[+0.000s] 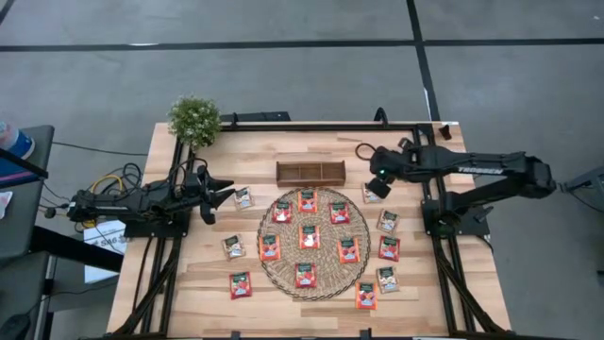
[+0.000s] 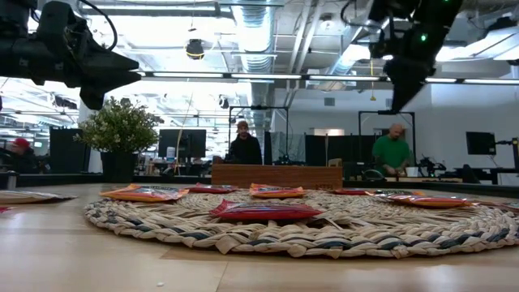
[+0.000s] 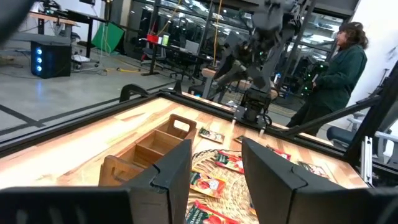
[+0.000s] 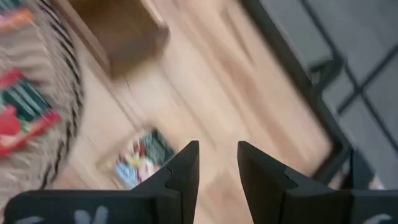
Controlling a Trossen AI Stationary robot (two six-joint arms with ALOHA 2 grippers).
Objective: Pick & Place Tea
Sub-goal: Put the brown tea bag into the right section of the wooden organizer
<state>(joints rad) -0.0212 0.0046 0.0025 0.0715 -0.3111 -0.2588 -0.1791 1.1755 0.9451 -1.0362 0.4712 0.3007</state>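
closest to the low camera, a red tea sachet (image 2: 266, 211) lies on my woven mat (image 2: 340, 231). "trossen" marks my right arm (image 1: 481, 171). right tool (image 4: 217, 163) hangs apart over a pale sachet (image 4: 142, 158); left tool (image 3: 214, 168) apart, empty.

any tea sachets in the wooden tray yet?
No. In the high view the wooden tray shows only bare compartments, while the sachets lie on the woven mat and the table around it.

Tea sachets (image 1: 309, 236) lie flat: seven red-orange on my woven mat (image 1: 283, 264), others scattered on the table (image 1: 189, 293) around it.
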